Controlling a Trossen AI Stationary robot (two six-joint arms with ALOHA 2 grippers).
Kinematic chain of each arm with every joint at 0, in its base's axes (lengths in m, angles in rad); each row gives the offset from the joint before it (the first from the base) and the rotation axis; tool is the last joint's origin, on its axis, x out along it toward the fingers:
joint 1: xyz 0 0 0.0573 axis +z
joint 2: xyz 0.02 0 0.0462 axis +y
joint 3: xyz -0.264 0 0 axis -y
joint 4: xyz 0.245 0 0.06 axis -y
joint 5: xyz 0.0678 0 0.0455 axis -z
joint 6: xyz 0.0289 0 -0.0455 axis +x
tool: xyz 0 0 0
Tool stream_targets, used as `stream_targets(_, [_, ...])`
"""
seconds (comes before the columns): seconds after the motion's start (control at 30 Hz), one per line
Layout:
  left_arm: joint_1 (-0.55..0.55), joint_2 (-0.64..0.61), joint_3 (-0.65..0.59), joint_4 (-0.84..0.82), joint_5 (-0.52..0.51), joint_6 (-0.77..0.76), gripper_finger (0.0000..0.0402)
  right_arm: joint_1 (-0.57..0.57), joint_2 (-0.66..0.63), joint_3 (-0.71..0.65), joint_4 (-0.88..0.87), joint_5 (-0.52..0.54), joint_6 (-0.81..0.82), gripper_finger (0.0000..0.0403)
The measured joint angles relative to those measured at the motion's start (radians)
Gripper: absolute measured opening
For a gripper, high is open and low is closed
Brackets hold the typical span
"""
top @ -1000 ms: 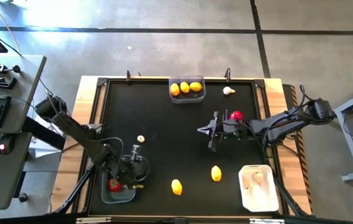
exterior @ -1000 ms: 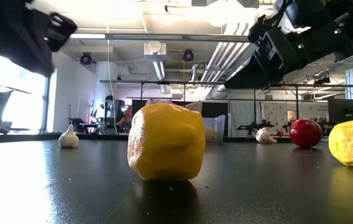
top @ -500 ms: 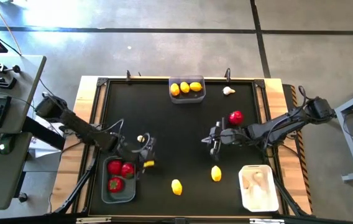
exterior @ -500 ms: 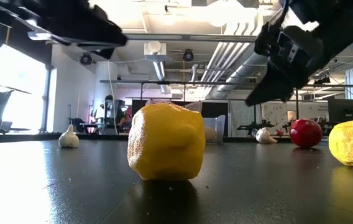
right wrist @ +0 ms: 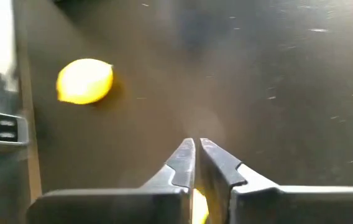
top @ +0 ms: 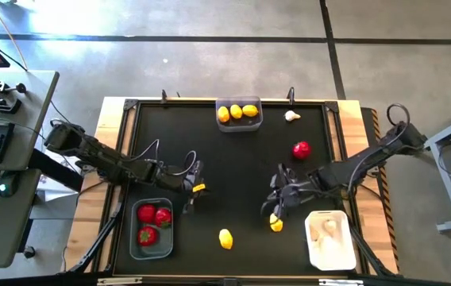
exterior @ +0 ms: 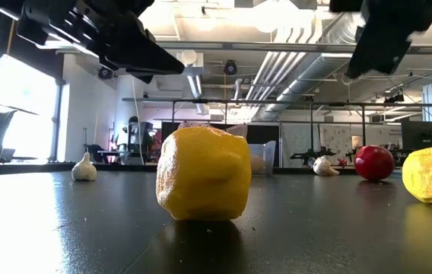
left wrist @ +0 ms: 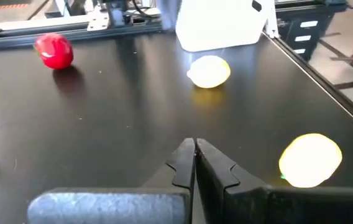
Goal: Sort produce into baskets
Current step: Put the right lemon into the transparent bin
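Observation:
Loose produce lies on the black table: a lemon (top: 225, 237) near the front edge, a second lemon (top: 275, 226), a red fruit (top: 301, 148) and a garlic bulb (top: 291, 116). The low view shows another garlic bulb (exterior: 84, 167) standing at the left. My left gripper (top: 194, 189) is shut and empty, right of the near-left basket (top: 136, 238), which holds three red fruits. My right gripper (top: 277, 208), shut and empty, hangs just above the second lemon, whose yellow shows behind its fingers (right wrist: 199, 208).
A translucent basket (top: 256, 123) at the far edge holds three lemons. A white basket (top: 318, 256) at the near right holds whitish pieces. A raised frame runs around the table. Bare table lies between the two grippers.
My left gripper has come away from the near-left basket and gone toward the table's middle, levelling out; three red fruits now show in that basket. My right gripper has gone from beside the red fruit toward the near edge, rising and tipping downward over the second lemon.

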Motion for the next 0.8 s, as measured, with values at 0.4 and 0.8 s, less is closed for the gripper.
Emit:
stream_targets(0.4, [0.004,0.000,0.000,-0.001,0.000,-0.001,0.0000,0.146,0.039,0.046,-0.122,-0.067,0.421,0.0163])
stream_targets(0.8, [0.004,0.000,0.000,-0.004,0.000,-0.001,0.0000,0.144,0.205,0.046,-0.093,-0.235,0.648,0.0228])
